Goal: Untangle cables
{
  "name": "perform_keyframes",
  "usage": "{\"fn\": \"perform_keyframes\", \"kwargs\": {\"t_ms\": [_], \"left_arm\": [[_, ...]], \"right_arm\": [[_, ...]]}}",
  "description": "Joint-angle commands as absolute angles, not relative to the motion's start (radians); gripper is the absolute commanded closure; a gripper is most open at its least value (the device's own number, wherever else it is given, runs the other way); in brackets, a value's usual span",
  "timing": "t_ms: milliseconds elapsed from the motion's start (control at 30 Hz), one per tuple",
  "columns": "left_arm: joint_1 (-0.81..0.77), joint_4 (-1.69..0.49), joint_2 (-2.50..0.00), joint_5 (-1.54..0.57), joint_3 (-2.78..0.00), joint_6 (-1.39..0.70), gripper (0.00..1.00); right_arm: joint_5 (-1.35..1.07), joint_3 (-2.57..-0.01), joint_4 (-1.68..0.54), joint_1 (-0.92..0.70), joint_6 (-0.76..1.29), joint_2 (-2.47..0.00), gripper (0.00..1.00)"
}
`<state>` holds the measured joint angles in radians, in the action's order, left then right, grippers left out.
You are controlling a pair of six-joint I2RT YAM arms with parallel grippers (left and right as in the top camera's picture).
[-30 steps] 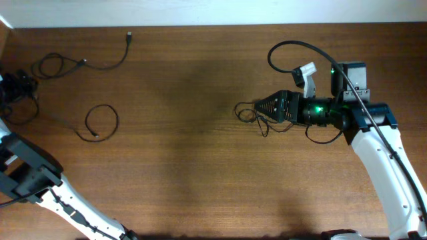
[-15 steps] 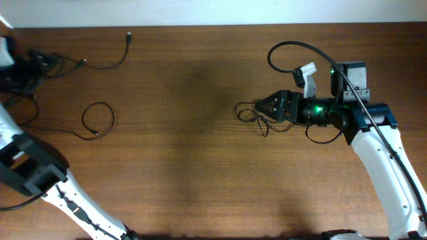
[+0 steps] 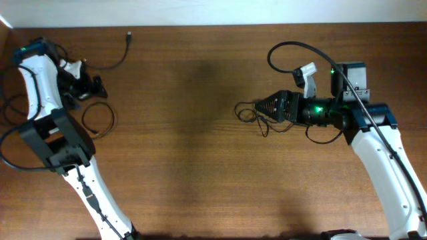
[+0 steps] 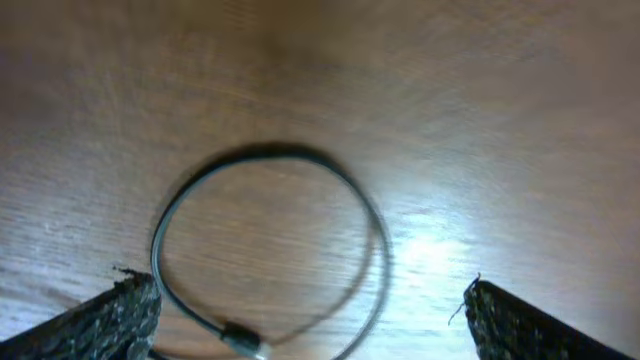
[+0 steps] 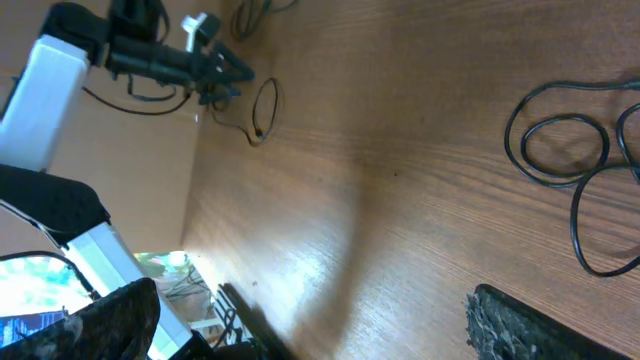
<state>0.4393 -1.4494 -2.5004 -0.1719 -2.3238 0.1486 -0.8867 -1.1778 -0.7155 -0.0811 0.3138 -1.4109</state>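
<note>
1. The left pincer (image 4: 305, 292) should drop straight onto the loop (image 4: 262, 153), pinch one strand only, and pull slowly.
2. The loop lies on the table (image 3: 200, 167) near the far left corner; the knot (image 3: 248, 115) lies nearer the right edge.
3. The left pincer is wide open, holds nothing, and hangs over the loop.
4. The right pincer (image 3: 260, 107) is wide open, holds nothing, and hangs high above the table.

My overhead view evenly lit and sharp, a broad soft shadow across the middle of the table (image 3: 200, 87), green glow on the right arm (image 3: 319, 107), my left wrist view smeared and soft, cable loop (image 4: 372, 232) blurred, pale glare beside it, right wrist view crisper, blown-out brightness low left.
</note>
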Motion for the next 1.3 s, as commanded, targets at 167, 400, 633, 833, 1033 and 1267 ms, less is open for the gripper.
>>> {"fn": "perform_keyframes", "kwargs": {"t_ms": [167, 400, 633, 833, 1033, 1267], "left_arm": [[0.441, -1.264, -2.527, 0.052, -2.108, 0.106, 0.01], [0.442, -1.155, -2.529, 0.192, -2.012, 0.105, 0.09], [0.466, -1.102, -2.537, 0.192, -2.011, 0.106, 0.72], [0.537, -1.059, -2.537, 0.185, -2.011, 0.105, 1.00], [0.583, -1.032, -2.537, 0.146, -2.024, 0.105, 1.00], [0.593, -1.054, -2.535, 0.141, -2.173, 0.001, 1.00]], "right_arm": [[-0.878, -1.180, -0.715, -0.078, 0.303, -1.411, 0.02], [-0.878, -1.180, -0.715, -0.078, 0.303, -1.412, 0.02], [-0.878, -1.180, -0.715, -0.078, 0.303, -1.415, 0.01], [-0.878, -1.180, -0.715, -0.078, 0.303, -1.415, 0.02], [-0.878, -1.180, -0.715, -0.078, 0.303, -1.415, 0.02], [-0.878, -1.180, -0.715, -0.078, 0.303, -1.415, 0.02]]}}
